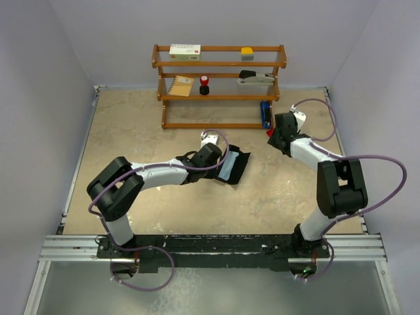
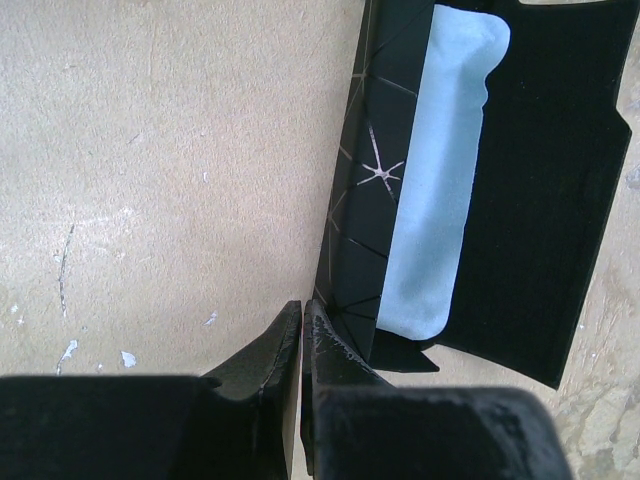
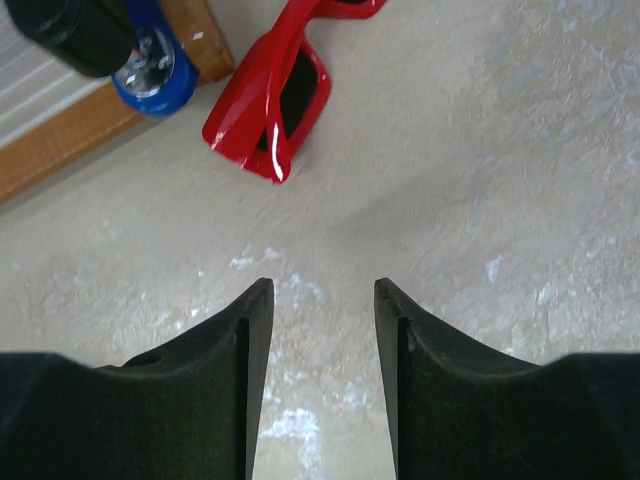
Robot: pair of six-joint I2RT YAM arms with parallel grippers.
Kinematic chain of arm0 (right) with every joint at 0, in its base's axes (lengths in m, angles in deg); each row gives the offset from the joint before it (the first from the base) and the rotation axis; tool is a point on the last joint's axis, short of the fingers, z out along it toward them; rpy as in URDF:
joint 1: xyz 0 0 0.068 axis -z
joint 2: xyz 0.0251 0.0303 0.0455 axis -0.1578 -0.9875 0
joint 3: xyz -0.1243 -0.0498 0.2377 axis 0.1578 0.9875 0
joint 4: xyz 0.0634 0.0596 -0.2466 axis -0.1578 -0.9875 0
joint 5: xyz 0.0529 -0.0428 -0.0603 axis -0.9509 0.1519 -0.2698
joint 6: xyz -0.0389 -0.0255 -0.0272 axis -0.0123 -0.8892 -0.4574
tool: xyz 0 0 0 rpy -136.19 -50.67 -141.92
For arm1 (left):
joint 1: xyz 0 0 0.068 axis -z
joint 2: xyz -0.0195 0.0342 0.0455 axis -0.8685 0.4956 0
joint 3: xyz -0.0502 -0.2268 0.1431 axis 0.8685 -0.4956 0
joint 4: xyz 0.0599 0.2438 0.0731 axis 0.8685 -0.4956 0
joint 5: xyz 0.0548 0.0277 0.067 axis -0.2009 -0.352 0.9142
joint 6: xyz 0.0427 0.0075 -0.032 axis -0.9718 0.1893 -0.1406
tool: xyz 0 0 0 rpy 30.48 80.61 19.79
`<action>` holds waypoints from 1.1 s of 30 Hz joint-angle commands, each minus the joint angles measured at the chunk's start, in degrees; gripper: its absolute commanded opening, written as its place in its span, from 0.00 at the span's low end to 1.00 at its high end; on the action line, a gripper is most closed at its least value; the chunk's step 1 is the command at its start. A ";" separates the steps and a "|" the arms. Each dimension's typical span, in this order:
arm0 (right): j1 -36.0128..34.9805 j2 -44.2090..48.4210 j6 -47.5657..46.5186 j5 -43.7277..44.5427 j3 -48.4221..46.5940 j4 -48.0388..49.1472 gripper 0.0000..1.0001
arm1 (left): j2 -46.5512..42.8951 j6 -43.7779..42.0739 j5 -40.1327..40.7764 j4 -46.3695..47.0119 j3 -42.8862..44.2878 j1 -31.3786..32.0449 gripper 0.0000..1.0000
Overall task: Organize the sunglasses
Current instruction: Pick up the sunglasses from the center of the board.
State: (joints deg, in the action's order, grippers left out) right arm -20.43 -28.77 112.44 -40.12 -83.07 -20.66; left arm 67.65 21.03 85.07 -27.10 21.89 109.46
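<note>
The red sunglasses (image 3: 272, 98) lie folded on the table beside the foot of the wooden shelf (image 3: 85, 145), a short way ahead of my right gripper (image 3: 318, 290). That gripper is open, with only bare table between its fingers. The black case (image 2: 545, 190) lies open mid-table with the light blue cloth (image 2: 440, 170) inside it. My left gripper (image 2: 302, 310) is shut and empty, its tips right against the case's patterned outer wall (image 2: 365, 200). From above, the left gripper (image 1: 222, 161) meets the case (image 1: 235, 165), and the right gripper (image 1: 274, 136) hangs low at the shelf's right end.
The wooden shelf (image 1: 220, 64) stands at the back and holds a box, a yellow block, a card, a small red-and-black item and a stapler-like tool. A blue object (image 3: 152, 78) leans at its lower right corner, next to the sunglasses. Grey walls enclose the table.
</note>
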 commanded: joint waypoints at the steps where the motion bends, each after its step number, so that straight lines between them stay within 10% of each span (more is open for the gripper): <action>1: 2.00 -2.82 2.06 -0.93 -4.99 2.58 0.48 | -2.61 -0.47 -0.58 1.58 0.41 0.11 0.00; 33: 9.24 -24.91 4.63 -4.07 -28.36 0.04 0.44 | 1.62 -0.40 -0.83 0.31 4.22 0.10 0.00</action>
State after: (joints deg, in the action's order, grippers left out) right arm -11.82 -53.40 116.35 -43.60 -108.30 -20.29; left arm 68.81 20.61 84.66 -27.77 23.75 109.43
